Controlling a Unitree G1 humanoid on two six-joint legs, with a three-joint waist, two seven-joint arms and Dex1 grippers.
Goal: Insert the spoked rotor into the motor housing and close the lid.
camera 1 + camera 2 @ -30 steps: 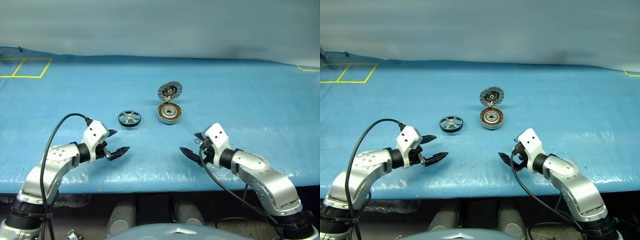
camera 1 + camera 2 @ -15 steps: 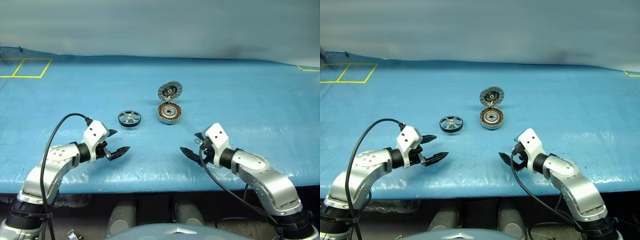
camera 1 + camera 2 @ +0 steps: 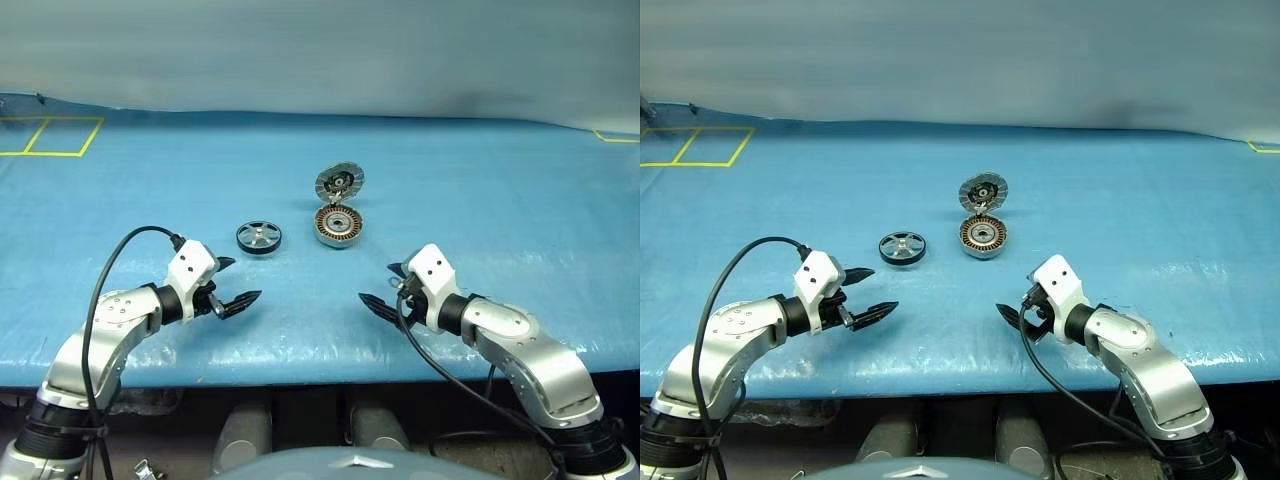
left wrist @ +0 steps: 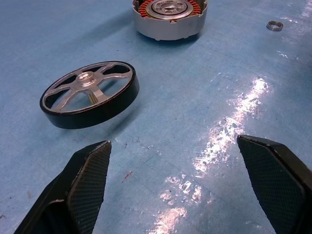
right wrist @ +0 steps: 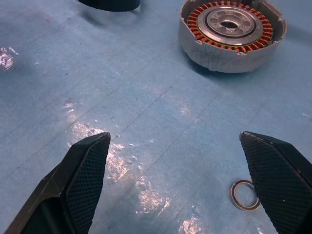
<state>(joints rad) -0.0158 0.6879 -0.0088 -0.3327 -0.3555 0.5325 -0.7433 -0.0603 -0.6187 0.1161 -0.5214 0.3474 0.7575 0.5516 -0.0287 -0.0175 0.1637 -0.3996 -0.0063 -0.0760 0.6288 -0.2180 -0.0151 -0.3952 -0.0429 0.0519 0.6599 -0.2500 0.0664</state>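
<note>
While both arms hover low over the near part of the desk (image 3: 520,200), I note the left gripper (image 3: 232,283) with its jaws spread wide and holding nothing; the right gripper (image 3: 383,287) likewise stands wide open and empty. The two grippers point inward toward each other, well apart, with bare blue covering between them.

The spoked rotor (image 3: 259,237) lies flat on the desk, beyond the left gripper and apart from it; black outer ring, silver spokes and hub up. From the left wrist view the rotor (image 4: 90,93) sits ahead of the left fingers (image 4: 83,183), not touching them.

The motor housing (image 3: 339,226) stands just to the right of the rotor, near it but not touching, its open side up; copper windings and silver centre visible inside (image 5: 231,32). It lies beyond the right gripper, clear of the right fingers (image 5: 80,178).

The lid (image 3: 340,183) stands raised at the far side of the housing, open, ribbed inner face with dark centre turned toward the camera; the housing cup is unoccupied by the rotor.

A small metal ring (image 5: 245,194) lies flat on the desk near one right finger; I cannot tell whether they touch. Yellow tape lines (image 3: 50,137) mark the far left corner of the desk.
</note>
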